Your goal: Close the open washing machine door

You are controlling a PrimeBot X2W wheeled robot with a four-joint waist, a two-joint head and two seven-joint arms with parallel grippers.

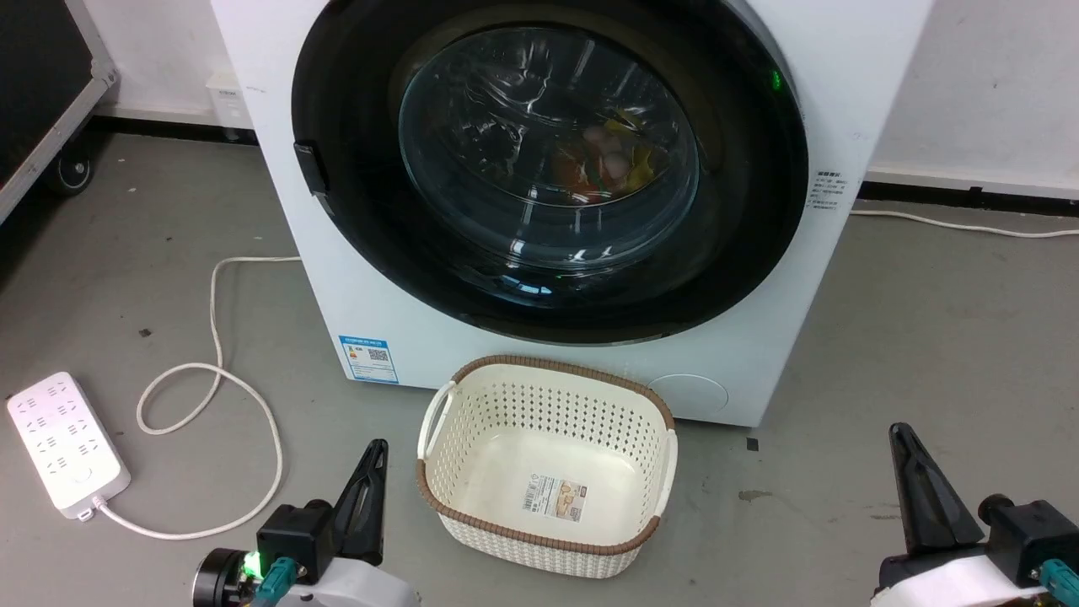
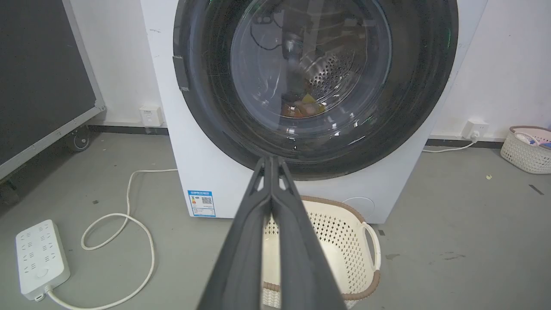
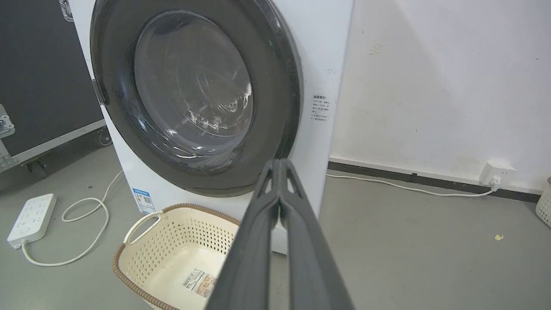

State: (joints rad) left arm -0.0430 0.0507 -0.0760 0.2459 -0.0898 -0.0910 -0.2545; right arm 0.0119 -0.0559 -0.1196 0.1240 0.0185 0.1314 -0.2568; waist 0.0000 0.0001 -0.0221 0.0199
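The white washing machine (image 1: 582, 371) stands straight ahead, and its round black-rimmed door (image 1: 742, 244) lies flat against the front. Coloured laundry shows through the door's clear glass window (image 1: 548, 152). The same door (image 2: 413, 107) (image 3: 275, 86) faces both wrist cameras. My left gripper (image 1: 378, 451) rests low at the left, shut and holding nothing, well short of the machine; its fingers (image 2: 271, 224) are pressed together. Low at the right, my right gripper (image 1: 900, 434) is also shut and holding nothing, its fingers (image 3: 280, 224) touching.
A cream perforated basket (image 1: 657, 459) sits on the floor just before the machine, between my grippers. A white power strip (image 1: 63, 443) and its looping cable (image 1: 215, 371) lie at the left. A black flight case (image 1: 42, 93) stands far left. Grey floor spreads to the right.
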